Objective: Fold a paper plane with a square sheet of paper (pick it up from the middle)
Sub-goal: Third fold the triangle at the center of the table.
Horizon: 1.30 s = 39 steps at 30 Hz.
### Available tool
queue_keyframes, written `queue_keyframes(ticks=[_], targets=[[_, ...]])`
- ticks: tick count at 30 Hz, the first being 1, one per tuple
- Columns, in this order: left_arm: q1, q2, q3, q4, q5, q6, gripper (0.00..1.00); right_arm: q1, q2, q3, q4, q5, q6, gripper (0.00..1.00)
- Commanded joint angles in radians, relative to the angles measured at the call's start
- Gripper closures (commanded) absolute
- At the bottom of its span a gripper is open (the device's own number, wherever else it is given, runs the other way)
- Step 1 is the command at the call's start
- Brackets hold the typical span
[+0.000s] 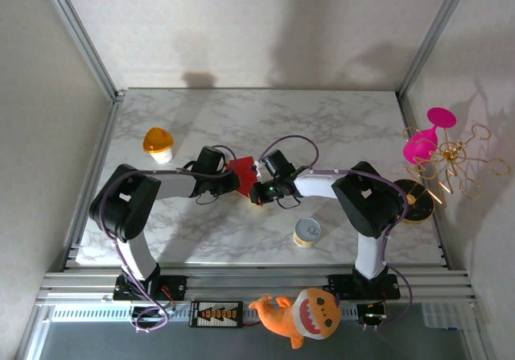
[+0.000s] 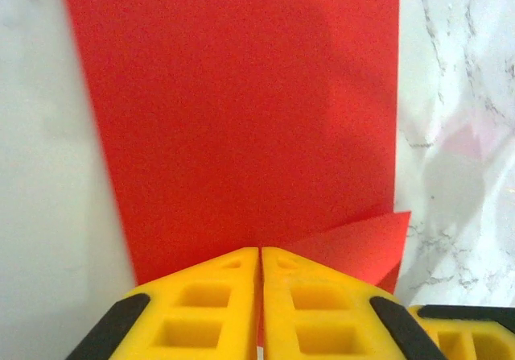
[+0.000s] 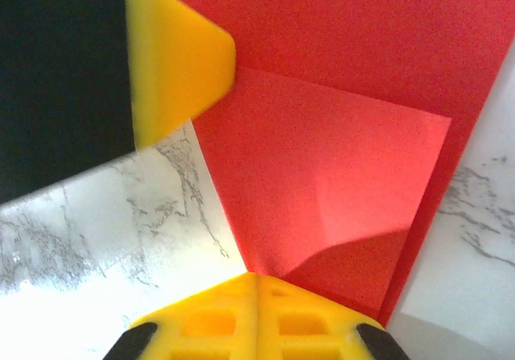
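left hand (image 2: 259,257) moves over paper

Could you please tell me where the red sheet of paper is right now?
In the top view, the red sheet of paper is mid-table, between the left gripper and right gripper.

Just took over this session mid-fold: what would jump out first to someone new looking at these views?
The red sheet at mid-table, one flap folded over, with the left gripper over it and right gripper shut at its edge. Next, the orange shark plush at the near edge and pink goblet far right.
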Motion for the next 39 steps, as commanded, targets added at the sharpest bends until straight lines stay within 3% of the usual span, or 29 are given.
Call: queue_keyframes(ticks=[1,9,18,28,39], targets=[[0.071,0.024,0.003,-0.073,-0.075,0.058,0.89,-0.009,0.072,-0.075,-0.21,0.166,-0.032,0.93],[0.124,-0.049,0.019,-0.111,-0.077,0.086,0.89,-0.009,0.068,-0.066,-0.199,0.16,-0.016,0.94],[0.071,-0.19,-0.068,0.085,0.024,-0.055,0.9,-0.009,0.073,-0.06,-0.117,0.071,0.093,0.93],[-0.057,-0.078,-0.048,0.15,0.011,-0.141,0.93,-0.009,0.077,-0.041,-0.128,0.074,0.114,0.93],[-0.067,0.002,-0.017,0.077,-0.052,-0.119,0.96,-0.009,0.017,-0.045,-0.071,0.031,0.108,0.92]])
